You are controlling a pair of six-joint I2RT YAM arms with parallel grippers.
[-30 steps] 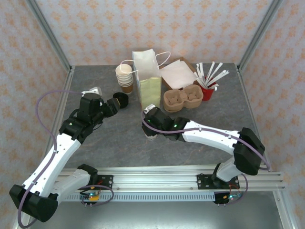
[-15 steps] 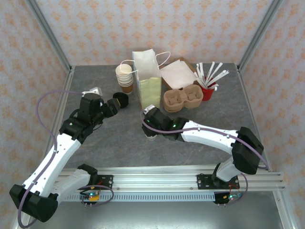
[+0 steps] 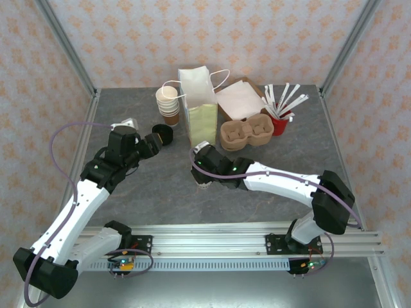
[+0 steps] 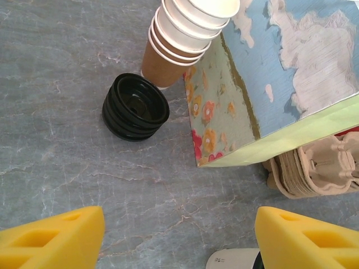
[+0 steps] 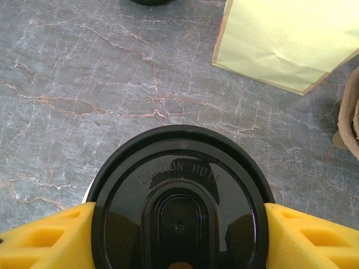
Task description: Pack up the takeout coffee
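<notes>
Right claw (image 5: pixel 179 235) still clamps the takeout coffee (image 5: pixel 178 185) on the tabletop (image 3: pixel 154 192), barely budging since a second ago; left claw (image 4: pixel 179 238) hangs released, unmoved.

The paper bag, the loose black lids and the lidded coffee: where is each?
paper bag (image 3: pixel 202 125), top view, on its pale green narrow side.
stack of black lids (image 4: pixel 136 105), left wrist view, inside the topmost lid.
takeout coffee (image 5: pixel 178 193), right wrist view, on its black lid.
</notes>
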